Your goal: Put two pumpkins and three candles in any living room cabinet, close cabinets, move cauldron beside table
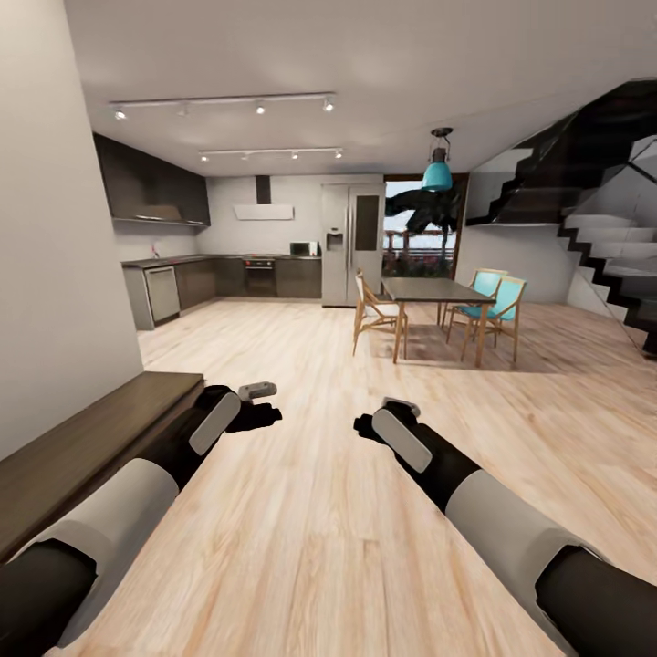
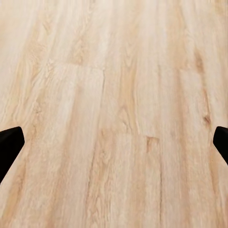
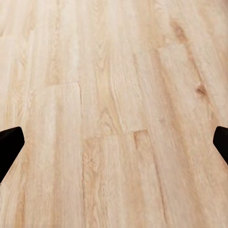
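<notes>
The pumpkins, candles, cauldron and glossy coffee table are out of view. Along the left wall runs a long, low dark-brown wooden unit, the cabinet; I see its flat top, and its fronts are hidden from here. Both arms reach forward over bare wood floor. My left gripper hangs just past the cabinet's far end, beside it. My right gripper is level with it, further right. In each wrist view the dark fingertips sit far apart at the frame edges, open with only floorboards between them.
Light wooden floor stretches ahead. A dining table with several chairs stands mid-right. Kitchen counters and a fridge line the back. A dark staircase rises at the right. A white wall is close on the left.
</notes>
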Controlling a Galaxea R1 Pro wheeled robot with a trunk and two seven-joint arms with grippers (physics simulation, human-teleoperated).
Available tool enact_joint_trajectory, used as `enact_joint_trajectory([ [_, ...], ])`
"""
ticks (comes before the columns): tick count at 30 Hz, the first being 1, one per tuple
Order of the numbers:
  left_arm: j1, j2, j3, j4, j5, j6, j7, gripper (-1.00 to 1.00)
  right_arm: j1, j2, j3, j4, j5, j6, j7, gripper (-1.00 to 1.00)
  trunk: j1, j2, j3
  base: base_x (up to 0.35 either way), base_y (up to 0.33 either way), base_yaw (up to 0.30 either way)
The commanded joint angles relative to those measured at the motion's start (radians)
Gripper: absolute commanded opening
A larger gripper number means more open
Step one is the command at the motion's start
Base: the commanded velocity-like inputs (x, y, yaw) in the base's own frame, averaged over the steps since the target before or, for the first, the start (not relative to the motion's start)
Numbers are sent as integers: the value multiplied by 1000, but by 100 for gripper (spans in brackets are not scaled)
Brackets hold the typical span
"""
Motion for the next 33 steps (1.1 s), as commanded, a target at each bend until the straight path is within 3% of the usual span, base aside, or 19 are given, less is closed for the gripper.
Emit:
enact_joint_trajectory([
  [1, -1, 2, -5, -2, 11, 0, 9, 100, -1, 0, 2, -1, -5, 3, -6, 100, 0, -1, -1, 338, 0, -123],
  [12, -1, 3, -6, -1, 9, 0, 9, 100, -1, 0, 0, 0, -5, 1, -1, 100, 0, -1, 5, 338, 0, -250],
  [18, -1, 3, -6, 0, 9, 0, 10, 100, -1, 0, 0, 0, -5, -38, 0, 100, 0, -1, 8, 338, -3, -277],
  [33, -1, 2, -6, -1, 9, -2, 10, 100, -1, 0, 1, 0, -5, -46, 2, 100, 0, -1, 14, 323, -96, -279],
])
